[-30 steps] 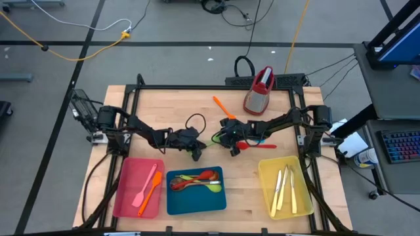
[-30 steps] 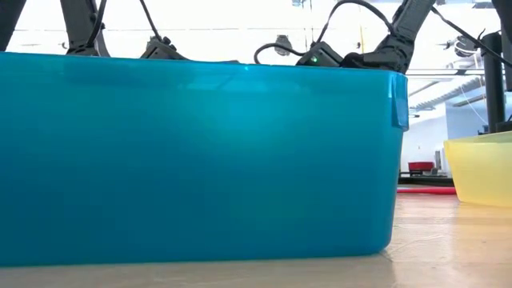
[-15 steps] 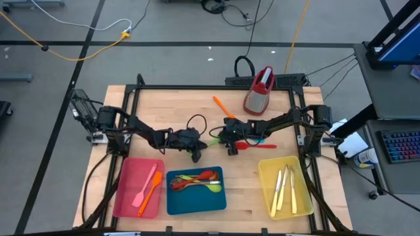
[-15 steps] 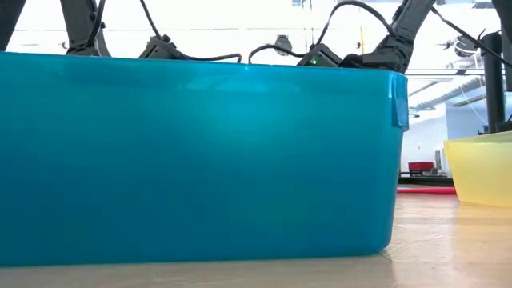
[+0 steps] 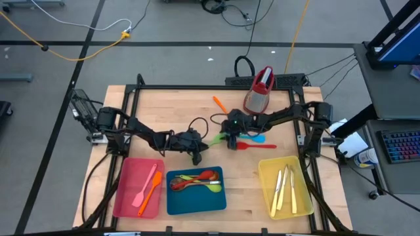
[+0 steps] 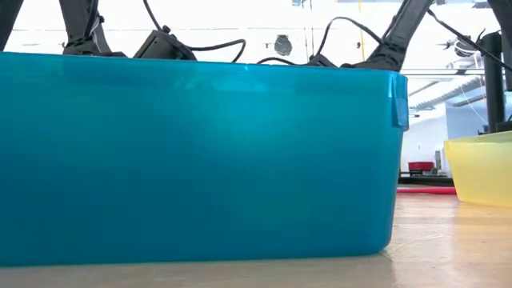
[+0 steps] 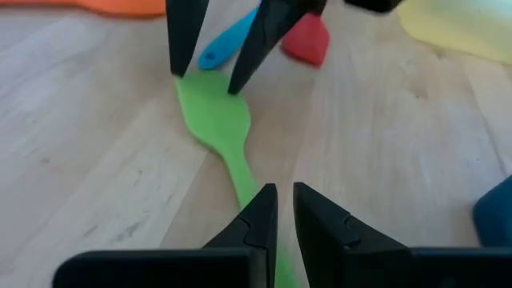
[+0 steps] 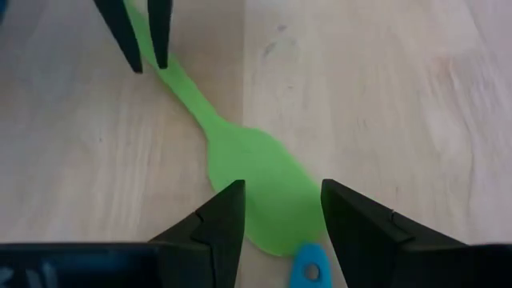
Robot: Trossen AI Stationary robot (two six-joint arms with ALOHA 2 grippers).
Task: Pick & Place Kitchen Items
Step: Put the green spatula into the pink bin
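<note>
Green spoon (image 7: 214, 120) lies flat on the bench, its handle between your left fingers (image 7: 258, 214), which pinch it narrowly. Your right fingers (image 8: 226, 210) stand wide over the bowl end. Lift slowly with the left and keep the right clear of the blue spatula (image 8: 306, 270).

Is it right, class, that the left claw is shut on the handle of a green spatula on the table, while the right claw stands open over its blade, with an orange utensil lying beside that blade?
One detail is wrong. The left claw grips the green spatula and the right claw is open over its blade, but the utensil beside that blade is blue, as the right wrist view shows.
</note>
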